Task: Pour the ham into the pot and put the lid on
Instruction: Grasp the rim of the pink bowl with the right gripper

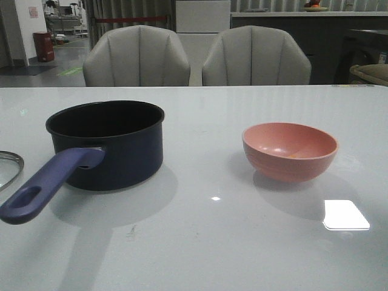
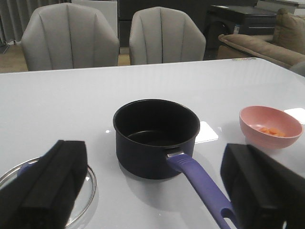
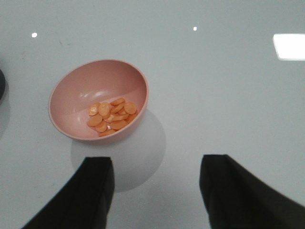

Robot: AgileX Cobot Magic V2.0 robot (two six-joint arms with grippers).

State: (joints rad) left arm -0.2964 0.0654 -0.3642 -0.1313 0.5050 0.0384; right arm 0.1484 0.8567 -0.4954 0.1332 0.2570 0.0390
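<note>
The dark navy pot (image 1: 112,145) stands on the white table at the left, its violet-blue handle (image 1: 45,185) pointing toward me; it also shows in the left wrist view (image 2: 155,136), empty inside. The glass lid (image 1: 7,167) lies flat at the far left edge and shows in the left wrist view (image 2: 78,191), partly behind a finger. The pink bowl (image 1: 290,150) at the right holds orange ham slices (image 3: 112,115). My left gripper (image 2: 152,191) is open and empty above the table before the pot. My right gripper (image 3: 155,188) is open and empty, short of the bowl (image 3: 97,100).
Two grey chairs (image 1: 197,57) stand behind the table's far edge. A bright light reflection (image 1: 345,215) lies on the table at the front right. A sofa (image 2: 267,43) stands beyond the table's right side.
</note>
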